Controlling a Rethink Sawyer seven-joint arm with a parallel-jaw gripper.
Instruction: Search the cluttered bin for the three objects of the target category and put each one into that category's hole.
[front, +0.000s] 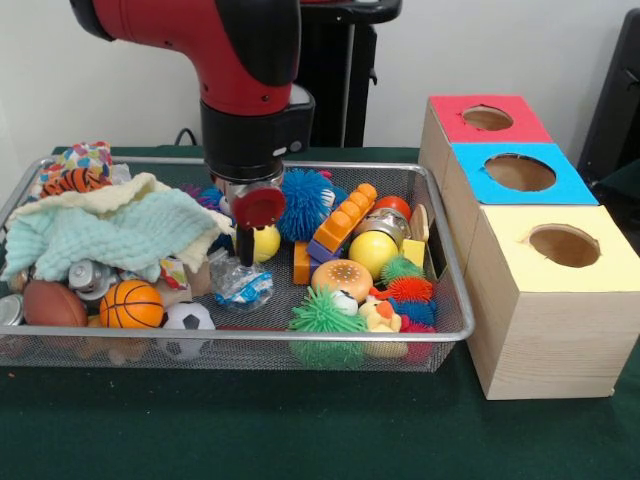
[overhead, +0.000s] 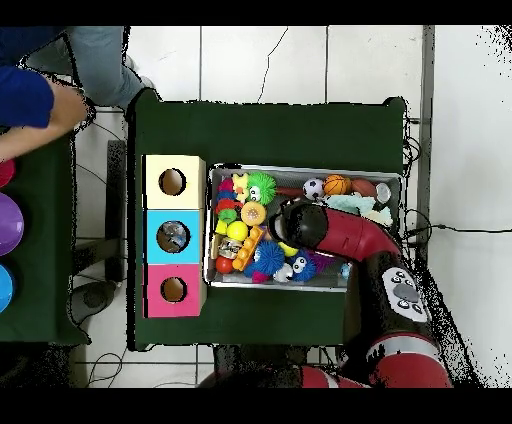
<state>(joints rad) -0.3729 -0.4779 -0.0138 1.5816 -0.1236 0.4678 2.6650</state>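
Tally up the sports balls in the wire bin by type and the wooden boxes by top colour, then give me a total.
Basketball: 1
Soccer ball: 1
Brown football: 1
Red-topped box: 1
Blue-topped box: 1
Yellow-topped box: 1
Total: 6

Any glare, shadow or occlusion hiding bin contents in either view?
Front view: even light, no strong glare; the arm and gripper hide the bin's middle back, and the cloth covers its left part. Overhead view: the arm hides the bin's centre; the blue box's hole shows something inside.
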